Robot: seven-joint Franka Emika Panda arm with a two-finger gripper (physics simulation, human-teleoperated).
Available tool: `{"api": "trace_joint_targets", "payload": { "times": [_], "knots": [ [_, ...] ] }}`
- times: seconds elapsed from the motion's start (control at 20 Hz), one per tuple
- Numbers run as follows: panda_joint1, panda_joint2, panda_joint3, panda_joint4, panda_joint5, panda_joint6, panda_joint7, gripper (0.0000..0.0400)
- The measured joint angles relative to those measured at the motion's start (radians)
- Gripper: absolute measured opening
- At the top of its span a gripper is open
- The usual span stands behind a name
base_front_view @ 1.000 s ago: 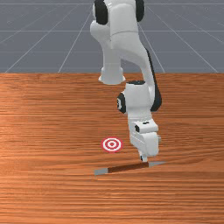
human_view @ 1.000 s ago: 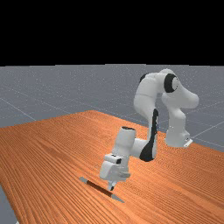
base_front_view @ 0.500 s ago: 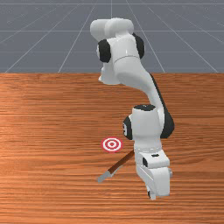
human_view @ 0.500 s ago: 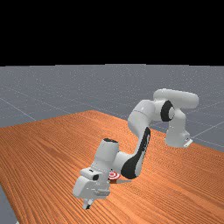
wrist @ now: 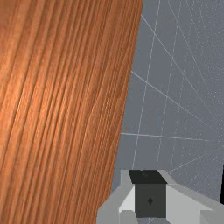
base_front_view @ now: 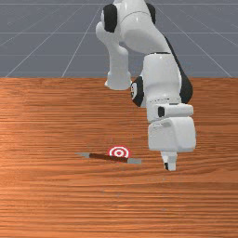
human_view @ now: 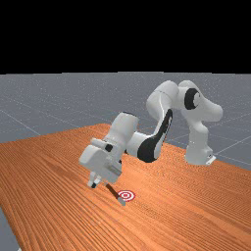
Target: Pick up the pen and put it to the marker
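My gripper [base_front_view: 169, 167] is shut with nothing between its fingers, to the front view's right of the pen [base_front_view: 109, 158] and apart from it. The brown pen has a thin grey tip toward the front view's left and a blunt grey end toward its right. Its shaft crosses the near edge of the red-and-white ring marker [base_front_view: 119, 151]. In the far view the gripper [human_view: 95, 184] hangs tilted, hiding part of the pen [human_view: 114, 192]; the marker [human_view: 126, 195] lies close beside the blunt end. Dark pads meet on the gripper [wrist: 149, 177] in the wrist view.
The wooden table [base_front_view: 56, 200] extends around the pen and marker. Its edge runs through the wrist view, with the table [wrist: 57, 96] on one side and grey floor [wrist: 179, 87] on the other.
The pen has swung round and shifted beside the marker, its thin tip now toward the front view's left. My hand first moved toward the front camera, then rose and tilted.
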Motion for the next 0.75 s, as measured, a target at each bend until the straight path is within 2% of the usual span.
{"api": "trace_joint_targets", "payload": {
  "times": [0.05, 0.1, 0.15, 0.2, 0.25, 0.3, 0.35, 0.4, 0.45, 0.5, 0.55, 0.6, 0.75],
  "knots": [
    [-0.023, -0.013, 0.046, 0.066, 0.014, -0.167, -0.031, 0.0],
    [-0.018, -0.018, 0.038, 0.082, 0.014, -0.189, -0.016, 0.0],
    [-0.019, -0.032, 0.036, 0.046, 0.008, -0.117, -0.022, 0.0],
    [-0.012, -0.041, 0.022, 0.024, 0.002, -0.064, -0.011, 0.0157],
    [-0.011, -0.048, 0.02, 0.02, 0.001, -0.06, -0.01, 0.0253],
    [-0.014, -0.054, 0.026, 0.022, 0.003, -0.077, -0.013, 0.0311],
    [-0.004, -0.076, 0.008, -0.024, -0.002, -0.024, 0.0, 0.0346],
    [-0.005, -0.11, 0.013, -0.054, 0.003, -0.118, 0.019, 0.0367],
    [-0.026, -0.14, 0.047, -0.089, 0.017, -0.168, -0.019, 0.038],
    [-0.025, -0.178, 0.046, -0.152, 0.015, -0.148, -0.014, 0.0388],
    [-0.046, -0.224, 0.073, -0.258, 0.03, -0.032, -0.019, 0.0393],
    [-0.022, -0.241, 0.042, -0.264, 0.011, -0.087, -0.003, 0.0396],
    [-0.026, -0.246, 0.043, -0.274, 0.01, -0.066, -0.006, 0.0399]
  ]
}}
